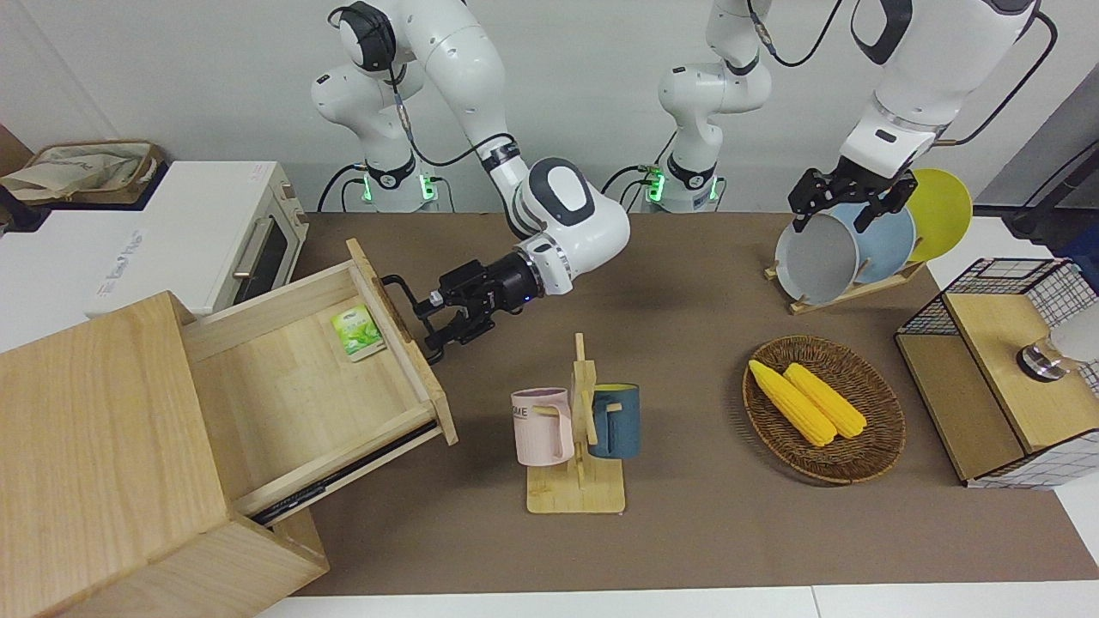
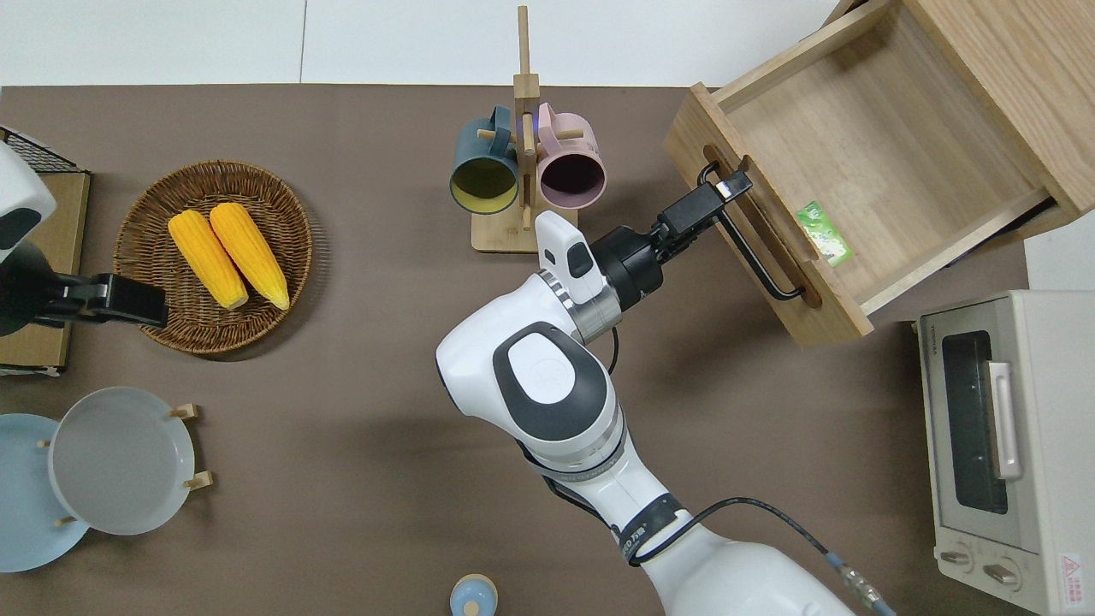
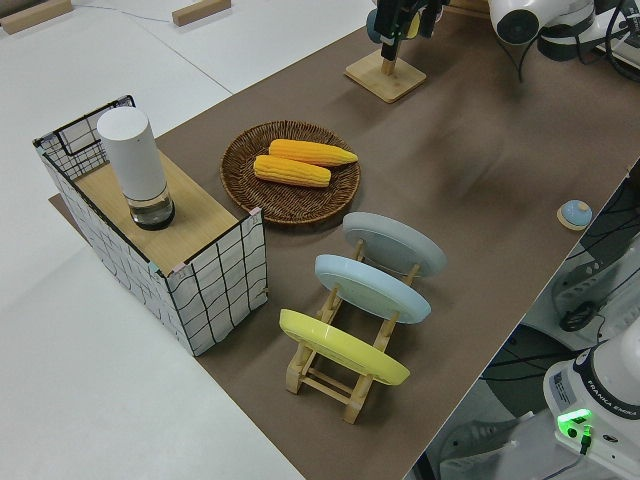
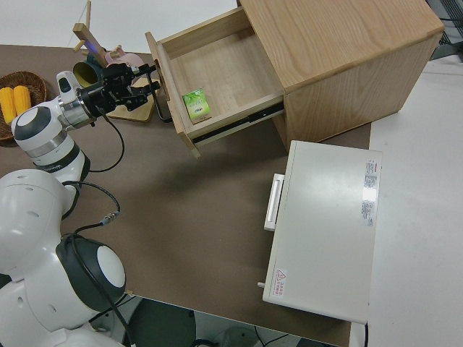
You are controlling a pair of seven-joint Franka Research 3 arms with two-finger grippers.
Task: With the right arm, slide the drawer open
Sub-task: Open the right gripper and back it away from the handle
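Note:
The light-wood drawer (image 1: 300, 395) stands pulled far out of the big pale wooden box (image 1: 94, 446) at the right arm's end of the table. A small green packet (image 1: 358, 333) lies inside it. The black bar handle (image 1: 403, 296) is on its front. My right gripper (image 1: 432, 322) is at the handle, open, with one finger above the bar and one below; it also shows in the overhead view (image 2: 727, 186). In the overhead view the gripper sits on the part of the handle (image 2: 761, 265) farther from the robots. The left arm is parked, its gripper (image 1: 846, 202) up in the air.
A wooden mug rack (image 1: 575, 429) with a pink and a blue mug stands close to the right gripper. A white toaster oven (image 1: 215, 232) sits beside the box, nearer the robots. A wicker basket (image 1: 884, 438) with corn, a plate rack (image 1: 859, 249) and a wire-grid box (image 1: 1004, 369) are toward the left arm's end.

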